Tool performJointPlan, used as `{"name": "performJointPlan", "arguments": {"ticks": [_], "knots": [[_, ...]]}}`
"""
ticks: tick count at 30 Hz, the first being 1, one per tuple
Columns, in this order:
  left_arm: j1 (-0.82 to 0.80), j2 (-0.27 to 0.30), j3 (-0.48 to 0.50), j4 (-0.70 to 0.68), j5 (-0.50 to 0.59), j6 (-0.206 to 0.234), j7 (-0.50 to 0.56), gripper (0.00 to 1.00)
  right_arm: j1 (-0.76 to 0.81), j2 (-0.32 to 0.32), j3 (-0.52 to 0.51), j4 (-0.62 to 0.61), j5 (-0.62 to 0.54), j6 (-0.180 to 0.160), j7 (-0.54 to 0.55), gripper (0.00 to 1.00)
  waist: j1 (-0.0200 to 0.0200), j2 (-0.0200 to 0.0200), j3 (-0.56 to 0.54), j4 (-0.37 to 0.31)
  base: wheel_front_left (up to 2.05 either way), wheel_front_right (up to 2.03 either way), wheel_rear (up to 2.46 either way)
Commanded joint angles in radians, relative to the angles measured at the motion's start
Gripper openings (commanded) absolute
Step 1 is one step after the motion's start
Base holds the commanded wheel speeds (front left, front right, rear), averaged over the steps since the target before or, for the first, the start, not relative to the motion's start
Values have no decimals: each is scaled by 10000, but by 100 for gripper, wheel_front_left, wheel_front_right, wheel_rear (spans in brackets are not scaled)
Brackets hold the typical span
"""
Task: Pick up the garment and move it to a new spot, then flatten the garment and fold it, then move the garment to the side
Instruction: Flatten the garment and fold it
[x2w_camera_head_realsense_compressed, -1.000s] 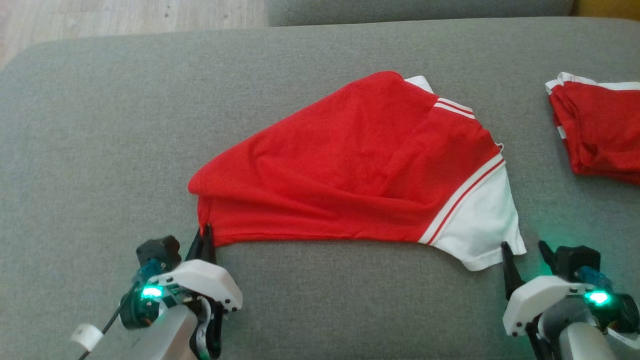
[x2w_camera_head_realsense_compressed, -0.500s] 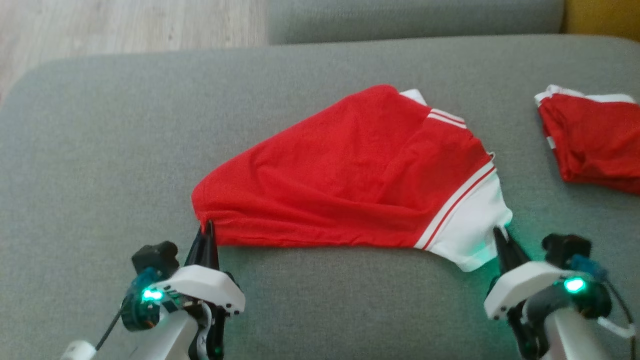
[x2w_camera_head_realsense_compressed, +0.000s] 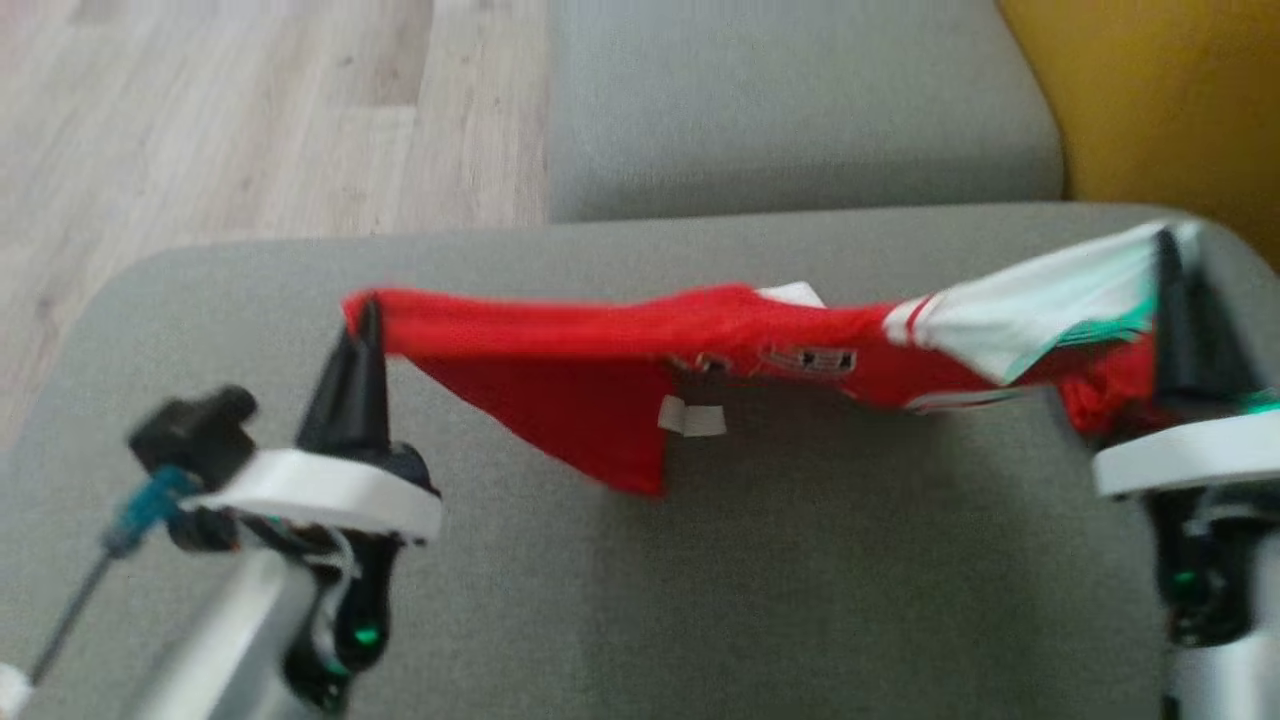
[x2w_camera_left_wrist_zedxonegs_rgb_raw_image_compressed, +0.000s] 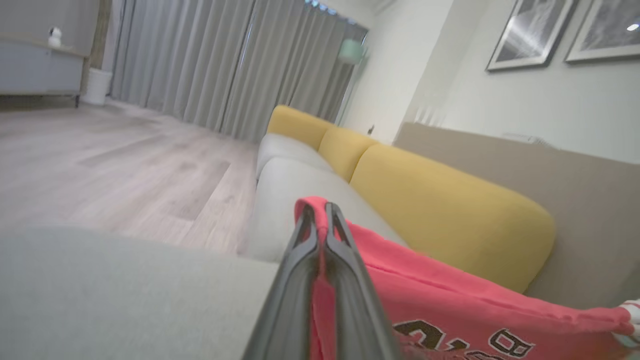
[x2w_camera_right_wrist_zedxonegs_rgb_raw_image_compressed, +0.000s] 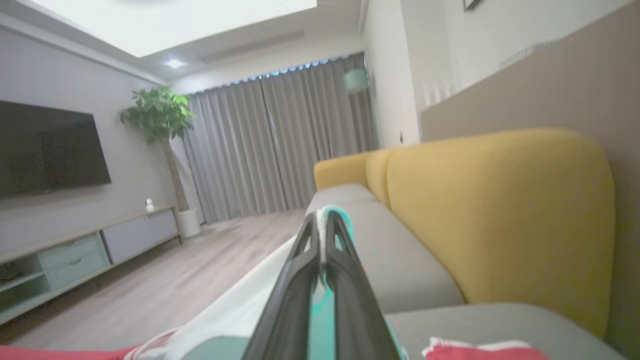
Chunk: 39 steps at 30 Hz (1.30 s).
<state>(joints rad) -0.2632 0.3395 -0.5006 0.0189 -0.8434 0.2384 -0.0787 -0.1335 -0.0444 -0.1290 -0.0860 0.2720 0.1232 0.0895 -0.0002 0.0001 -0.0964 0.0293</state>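
The garment (x2w_camera_head_realsense_compressed: 600, 400) is a red jersey with white sleeves and dark lettering, lifted off the grey sofa seat (x2w_camera_head_realsense_compressed: 700, 600) and stretched between both grippers. My left gripper (x2w_camera_head_realsense_compressed: 365, 315) is shut on its red corner at the left; in the left wrist view the fingers (x2w_camera_left_wrist_zedxonegs_rgb_raw_image_compressed: 320, 220) pinch the red cloth (x2w_camera_left_wrist_zedxonegs_rgb_raw_image_compressed: 450, 315). My right gripper (x2w_camera_head_realsense_compressed: 1165, 250) is shut on the white sleeve (x2w_camera_head_realsense_compressed: 1040, 300) at the right, and the right wrist view shows the white cloth (x2w_camera_right_wrist_zedxonegs_rgb_raw_image_compressed: 240, 310) clamped at the gripper (x2w_camera_right_wrist_zedxonegs_rgb_raw_image_compressed: 322, 220). The jersey's middle sags in a red point above the cushion.
A second red and white garment (x2w_camera_head_realsense_compressed: 1110, 395) lies on the seat under my right gripper, partly hidden, its edge (x2w_camera_right_wrist_zedxonegs_rgb_raw_image_compressed: 480, 350) in the right wrist view. Yellow back cushions (x2w_camera_head_realsense_compressed: 1150, 90) line the right. Wooden floor (x2w_camera_head_realsense_compressed: 200, 120) lies beyond the seat's left edge.
Both grippers have risen and lifted the jersey off the seat, stretching it between them. The right gripper has shut on the white sleeve. The head camera has tilted, shifting the whole view.
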Motion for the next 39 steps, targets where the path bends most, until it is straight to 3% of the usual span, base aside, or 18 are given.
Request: {"name": "performJointPlan", "arguments": {"ticks": [1,10,14,18,25,33,39], "knots": [[-815,395,584,-668,101,89,90,0,-568,-58,119,-718,62,75,126,0,2,-1,-216,49,0,0,0],[-2515,1580,1056,-4088,229,655,1968,0,-970,-58,-550,-4068,422,75,1414,0,2,-1,-330,113,0,0,0],[-3277,1958,960,-4306,309,639,2778,0,-1330,-58,-671,-4684,752,75,2047,0,2,-1,-67,115,0,0,0],[-3810,1931,754,-3838,146,503,3307,0,-1904,-58,-596,-4564,534,75,2650,0,2,-1,415,106,0,0,0],[-5341,2006,662,-1777,278,105,3794,0,-4317,-219,-129,-2369,-76,75,2833,0,2,-1,2061,-171,0,0,0],[-8863,2175,617,1676,1625,-571,3335,0,-9151,-101,247,2087,-1914,75,530,0,2,-1,3516,-969,0,0,0],[-10683,2010,273,3963,2616,-1168,2089,0,-11292,-63,583,4645,-2344,75,-885,0,2,-1,4337,-1427,0,0,0]]}}
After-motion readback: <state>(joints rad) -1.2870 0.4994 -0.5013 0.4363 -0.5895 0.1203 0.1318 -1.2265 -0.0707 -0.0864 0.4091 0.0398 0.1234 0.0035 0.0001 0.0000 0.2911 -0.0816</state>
